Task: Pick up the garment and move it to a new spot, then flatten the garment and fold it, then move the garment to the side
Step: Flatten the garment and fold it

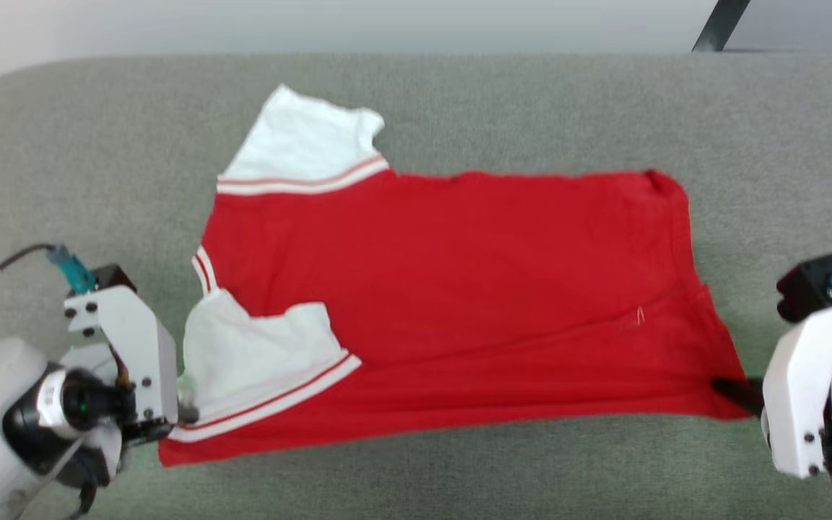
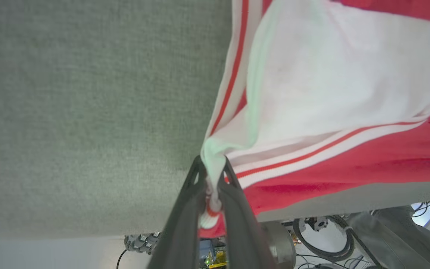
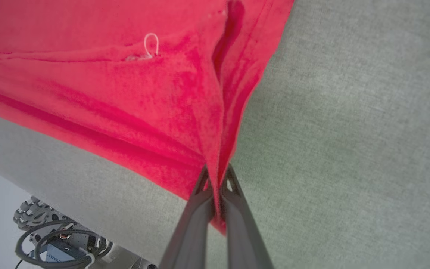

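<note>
Leftmost, the left end effector (image 1: 186, 414) is clamped on the near shoulder corner of the garment (image 1: 459, 289), its two dark fingers (image 2: 185, 209) pinching a bunched wad of white sleeve and striped trim. The near sleeve (image 1: 257, 354) lies folded inward over the red body; the far sleeve (image 1: 300, 141) points away across the grey upholstered surface (image 1: 459, 94). Centre: the garment lies spread sideways on this surface, collar end to the left and hem to the right, its near edge apparently raised a little between the two grips. A small loose thread loop (image 3: 150, 45) shows near the hem. Rightmost, the right end effector (image 1: 732, 390) is closed on the near hem corner, red cloth gathered between its fingers. The step in hand is judged to be flattening, or the start of a fold. To do it well, both arms should travel together at matched height and pace, with the near edge gently taut so that no slack sags mid-span. The inward-folded sleeve should not be allowed to creep, and release should wait until the cloth lies flat.
</note>
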Motion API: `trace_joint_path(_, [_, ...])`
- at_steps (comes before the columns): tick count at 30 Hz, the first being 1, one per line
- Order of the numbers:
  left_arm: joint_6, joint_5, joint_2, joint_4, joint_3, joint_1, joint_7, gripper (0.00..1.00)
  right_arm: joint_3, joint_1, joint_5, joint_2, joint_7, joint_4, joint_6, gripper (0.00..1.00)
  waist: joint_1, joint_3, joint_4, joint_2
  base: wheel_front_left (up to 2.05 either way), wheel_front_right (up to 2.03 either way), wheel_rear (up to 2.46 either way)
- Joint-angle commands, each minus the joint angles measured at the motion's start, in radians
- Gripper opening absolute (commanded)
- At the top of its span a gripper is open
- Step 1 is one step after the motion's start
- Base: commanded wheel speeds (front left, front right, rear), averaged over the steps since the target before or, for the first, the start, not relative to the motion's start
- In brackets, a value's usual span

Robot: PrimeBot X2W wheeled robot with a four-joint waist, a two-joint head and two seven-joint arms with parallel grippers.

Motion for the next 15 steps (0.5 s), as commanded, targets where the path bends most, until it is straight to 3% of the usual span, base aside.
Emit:
trace_joint_path(1, [0.012, 0.006, 0.018, -0.009, -0.001, 0.018, -0.007, 0.0, -0.02, 0.027, -0.002, -0.003, 0.006, -0.013, -0.002, 0.0, 0.0, -0.025, -0.003, 0.0, 0.0, 0.0, 0.0])
trace_joint_path(6, [0.01, 0.025, 0.032, -0.044, -0.017, 0.057, -0.035, 0.0, -0.044, 0.099, -0.012, 0.026, 0.006, -0.052, -0.002, 0.0, 0.0, -0.035, -0.004, 0.0, 0.0, 0.0, 0.0])
trace_joint_path(12, [-0.012, 0.027, -0.014, -0.008, -0.035, 0.087, -0.057, 0.04, -0.02, 0.132, -0.024, 0.061, -0.02, -0.033, -0.002, 0.0, 0.0, -0.037, -0.009, 0.0, 0.0, 0.0, 0.0])
trace_joint_path(13, [-0.018, 0.03, -0.021, 0.005, -0.035, 0.088, -0.062, 0.22, -0.016, 0.13, -0.023, 0.067, -0.024, -0.026, -0.002, 0.0, 0.0, -0.038, -0.011, 0.0, 0.0, 0.0, 0.0])
trace_joint_path(15, [-0.028, 0.032, -0.034, 0.028, -0.039, 0.089, -0.066, 0.23, -0.005, 0.126, -0.02, 0.069, -0.029, -0.016, -0.002, 0.0, 0.0, -0.041, -0.012, 0.0, 0.0, 0.0, 0.0])
